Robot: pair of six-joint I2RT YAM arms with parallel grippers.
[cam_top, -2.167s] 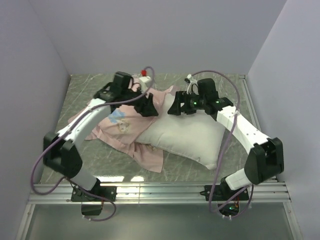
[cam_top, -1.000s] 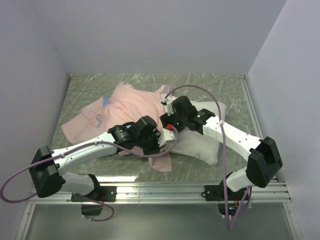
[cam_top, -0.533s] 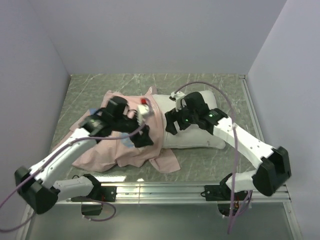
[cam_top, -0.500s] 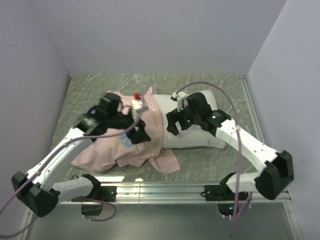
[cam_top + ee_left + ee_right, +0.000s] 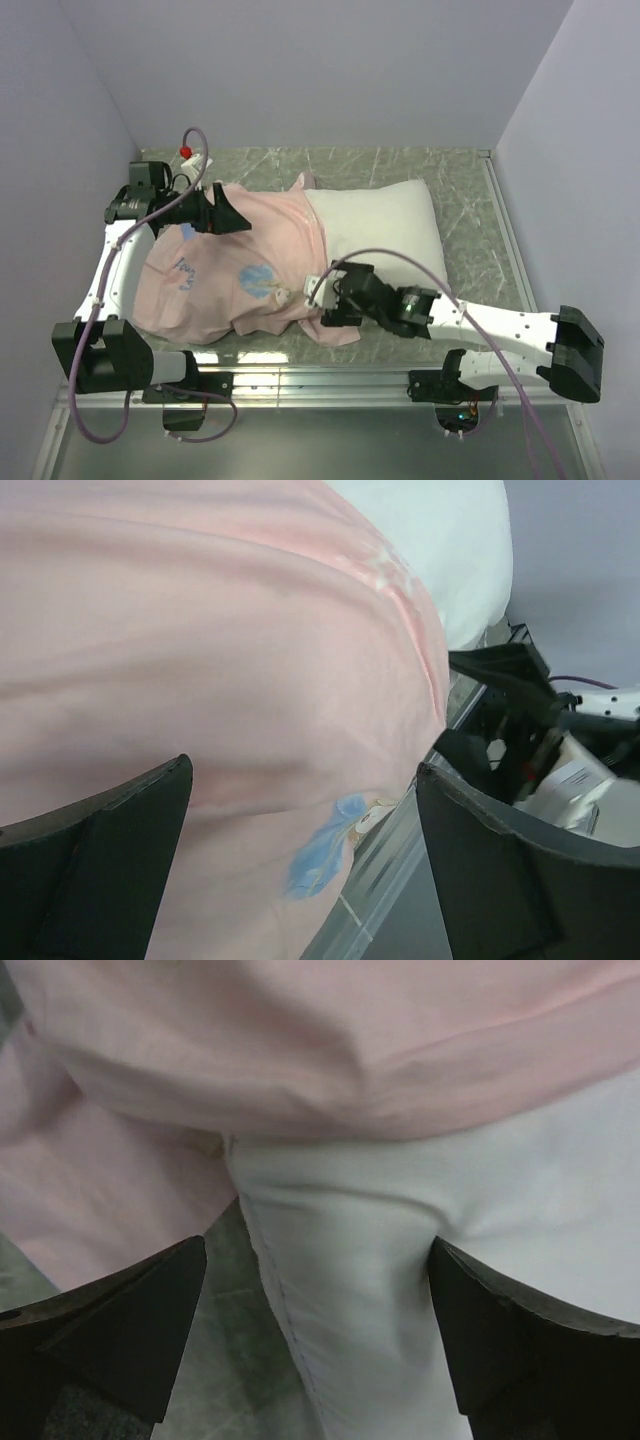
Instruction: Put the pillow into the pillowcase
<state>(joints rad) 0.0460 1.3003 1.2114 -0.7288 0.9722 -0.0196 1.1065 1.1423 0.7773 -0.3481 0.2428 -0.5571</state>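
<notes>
Pink, thin and rumpled, the large fabric pillowcase point(image 5: 225, 275) lies spread over the left half of the grey-green marbled table point(image 5: 465, 185). Its pale side is up, and a small blue printed figure point(image 5: 256, 275) shows near its middle. Its right-hand border runs across the large plump white rectangular pillow point(image 5: 385, 225), which lies from the table's middle toward the right edge. The pillow's left part is covered by the pink cloth, which bulges over it — the right part, roughly half, sticks out bare. From above it cannot be told whether the covered part sits inside the case or only under one layer. In the right wrist view a pink fold overlaps the pillow's seamed white edge, and more pink cloth lies flat on the table beside it.

The left gripper point(image 5: 228, 213) hangs over the far left part of the pillowcase, toward the table's far-left corner. Its two dark fingers point(image 5: 110, 860) are spread wide with only pink fabric showing between them, and it grips nothing. The right gripper point(image 5: 320, 298) is low by the table's near edge, at the pillowcase's near border where the pillow emerges. Its fingers point(image 5: 110, 1330) also stand wide apart — cloth and pillow show in the gap, neither pinched.
</notes>
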